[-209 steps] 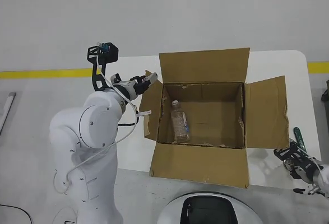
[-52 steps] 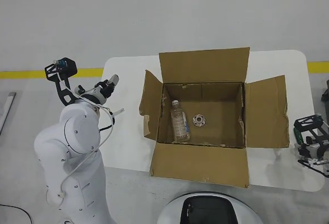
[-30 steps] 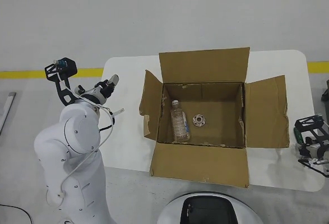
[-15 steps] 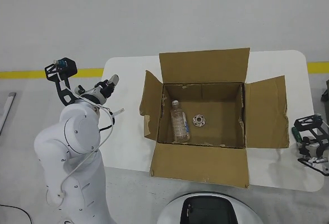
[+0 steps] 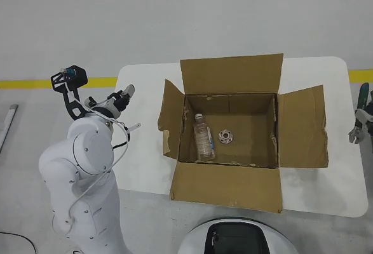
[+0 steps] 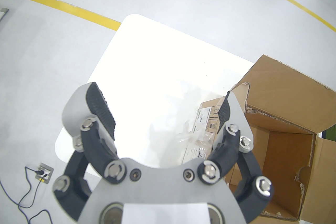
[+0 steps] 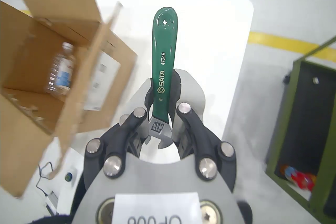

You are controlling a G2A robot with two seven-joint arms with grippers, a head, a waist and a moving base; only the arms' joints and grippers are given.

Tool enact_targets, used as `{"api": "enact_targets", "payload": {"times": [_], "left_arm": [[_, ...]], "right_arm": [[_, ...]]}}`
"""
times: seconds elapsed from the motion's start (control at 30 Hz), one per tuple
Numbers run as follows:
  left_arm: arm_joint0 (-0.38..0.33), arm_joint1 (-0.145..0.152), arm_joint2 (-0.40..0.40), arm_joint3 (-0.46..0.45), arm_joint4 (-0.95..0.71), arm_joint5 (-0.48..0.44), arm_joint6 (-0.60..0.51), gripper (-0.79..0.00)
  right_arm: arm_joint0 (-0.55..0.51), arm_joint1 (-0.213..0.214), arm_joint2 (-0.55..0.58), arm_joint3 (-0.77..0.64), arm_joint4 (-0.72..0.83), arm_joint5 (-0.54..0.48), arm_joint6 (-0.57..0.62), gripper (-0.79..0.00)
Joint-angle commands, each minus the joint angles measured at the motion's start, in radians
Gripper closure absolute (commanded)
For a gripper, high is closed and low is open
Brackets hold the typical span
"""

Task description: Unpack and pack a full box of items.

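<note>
White table (image 5: 142,171): your right gripper (image 7: 162,89), jaws clamped on green wrench (image 7: 164,51), has lifted at table edge beside box (image 5: 227,184); left gripper (image 6: 161,104) gapes empty. Bottle (image 5: 204,138) lies inside; expect wrench packed next.

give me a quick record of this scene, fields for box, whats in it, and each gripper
box: open cardboard box on the white table, flaps spread
contents: clear bottle lying flat; small round metal part beside it
left gripper: jaws open, empty, over the table edge beside the box
right gripper: jaws shut on a green-handled wrench, outside the box near the table edge
</note>
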Motion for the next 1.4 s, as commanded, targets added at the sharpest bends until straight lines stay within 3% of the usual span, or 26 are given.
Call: {"api": "enact_targets", "payload": {"times": [0.0,0.23,0.5,0.87,1.27,1.33,1.37], "left_arm": [[0.0,0.0,0.0,0.0,0.0,0.0,0.0,-0.785],[0.0,0.0,0.0,0.0,0.0,0.0,0.0,-0.785],[0.0,0.0,0.0,0.0,0.0,0.0,0.0,-0.785],[0.0,0.0,0.0,0.0,0.0,0.0,0.0,-0.785],[0.0,0.0,0.0,0.0,0.0,0.0,0.0,-0.785],[0.0,0.0,0.0,0.0,0.0,0.0,0.0,-0.785],[0.0,0.0,0.0,0.0,0.0,0.0,0.0,-0.785]], "right_arm": [[0.01,0.002,0.032,-0.037,0.089,-0.003,-0.006,0.0],[0.059,0.014,0.006,-0.117,0.312,0.013,-0.003,0.0],[0.131,0.023,-0.297,-0.069,0.364,0.084,-0.067,0.0],[0.273,0.008,-0.756,0.156,0.008,0.278,-0.199,0.0],[0.424,-0.012,-0.985,0.262,-0.283,0.429,-0.119,-0.018],[0.44,-0.014,-1.003,0.28,-0.309,0.44,-0.1,-0.089],[0.447,-0.016,-1.009,0.287,-0.313,0.448,-0.094,-0.243]]}}
